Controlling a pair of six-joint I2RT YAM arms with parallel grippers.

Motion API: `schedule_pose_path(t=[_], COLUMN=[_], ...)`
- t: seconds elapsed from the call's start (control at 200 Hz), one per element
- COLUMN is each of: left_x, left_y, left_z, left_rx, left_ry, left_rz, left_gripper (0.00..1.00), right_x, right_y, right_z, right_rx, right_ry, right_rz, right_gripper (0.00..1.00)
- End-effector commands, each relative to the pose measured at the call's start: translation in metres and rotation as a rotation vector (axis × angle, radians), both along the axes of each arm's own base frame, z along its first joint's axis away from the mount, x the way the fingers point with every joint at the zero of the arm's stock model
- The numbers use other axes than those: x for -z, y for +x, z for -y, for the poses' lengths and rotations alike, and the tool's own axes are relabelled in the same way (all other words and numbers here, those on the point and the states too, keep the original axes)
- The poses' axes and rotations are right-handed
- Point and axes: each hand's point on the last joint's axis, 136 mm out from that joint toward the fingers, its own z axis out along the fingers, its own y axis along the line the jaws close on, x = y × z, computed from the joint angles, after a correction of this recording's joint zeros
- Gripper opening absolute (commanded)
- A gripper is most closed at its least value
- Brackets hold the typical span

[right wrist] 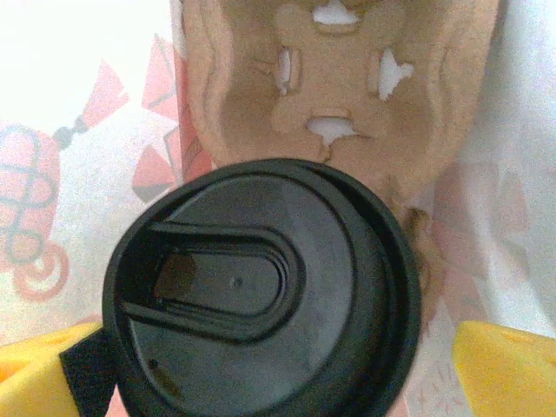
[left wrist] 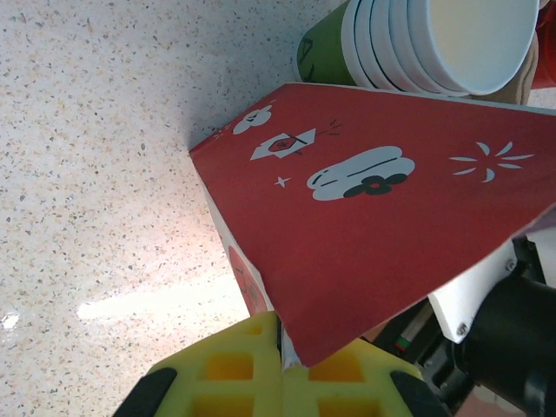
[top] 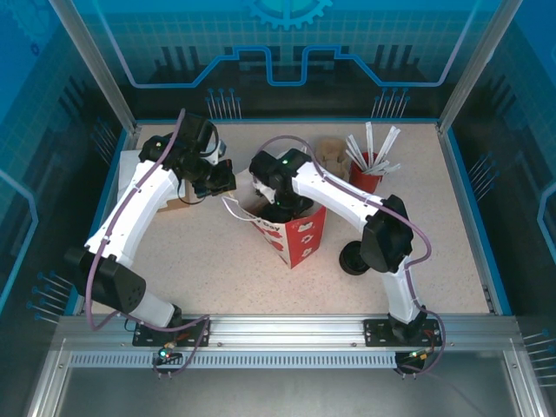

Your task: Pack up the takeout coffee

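Takeout coffee [right wrist: 261,304] inside red paper bag [top: 300,239], black lid [right wrist: 217,278] up, cardboard tray [right wrist: 339,78] below. Right claw [right wrist: 269,373] spread wide either side of lid, not clamping. Left claw [left wrist: 282,369] pinched shut on bag's edge. Probably light but sloshy, thin-walled, crushable: grip gently on paper wall under lid, never by lid alone, keep upright.

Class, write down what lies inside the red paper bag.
Inside the red bag lies a brown pulp cup tray, with the takeout coffee over it. Its black lid hides the cup wall, any drink and part of the tray.
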Motion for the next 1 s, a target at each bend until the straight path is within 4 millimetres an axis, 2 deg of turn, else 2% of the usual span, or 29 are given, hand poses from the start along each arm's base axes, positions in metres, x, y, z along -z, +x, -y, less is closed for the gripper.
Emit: schedule_pose_path(t=[0.0,0.185,0.325,0.48,0.996], left_x=[-0.012,-0.012,-0.013,-0.012,-0.018], left_y=[-0.003,-0.003,-0.003,-0.003,-0.005], left_z=[0.002,0.001,0.0,-0.001,-0.005], left_rx=[0.018,0.016,0.014,0.013,0.005], left_ry=[-0.012,-0.01,-0.005,0.003,0.018], left_rz=[0.024,0.025,0.029,0.028,0.045], left_gripper=[0.0,0.0,0.0,0.0,0.0], right_x=[0.022,0.029,0.022,0.001,-0.078], right_y=[-0.005,-0.009,-0.009,-0.007,-0.001], right_z=[0.009,0.012,0.013,0.01,-0.009], right_rx=[-0.024,-0.025,-0.023,-0.02,0.019], right_ry=[-0.085,-0.099,-0.093,-0.054,0.197], right_rz=[-0.023,-0.04,-0.032,0.002,0.103], right_gripper=[0.99,0.93,0.81,0.73,0.68])
